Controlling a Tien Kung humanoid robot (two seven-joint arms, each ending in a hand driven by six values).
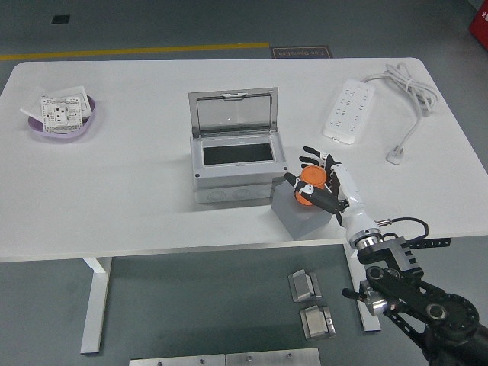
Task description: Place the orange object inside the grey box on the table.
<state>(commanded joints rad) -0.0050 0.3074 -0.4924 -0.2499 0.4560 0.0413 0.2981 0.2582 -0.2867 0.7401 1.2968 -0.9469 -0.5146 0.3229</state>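
Observation:
The grey box (pixel 233 164) stands at the table's middle with its clear lid raised upright behind it and its dark inside showing. Just right of it, my right hand (pixel 316 183) is curled around the orange object (pixel 309 181), a small round piece, holding it just over a grey block (pixel 299 213) near the front edge. The orange object is beside the box's right wall, outside it. My left arm does not show.
A purple bowl (pixel 69 131) holding white socket parts sits at the far left. A white power strip (pixel 349 110) with its cable (pixel 408 91) lies at the back right. The table's front edge (pixel 191 250) runs just below the grey block.

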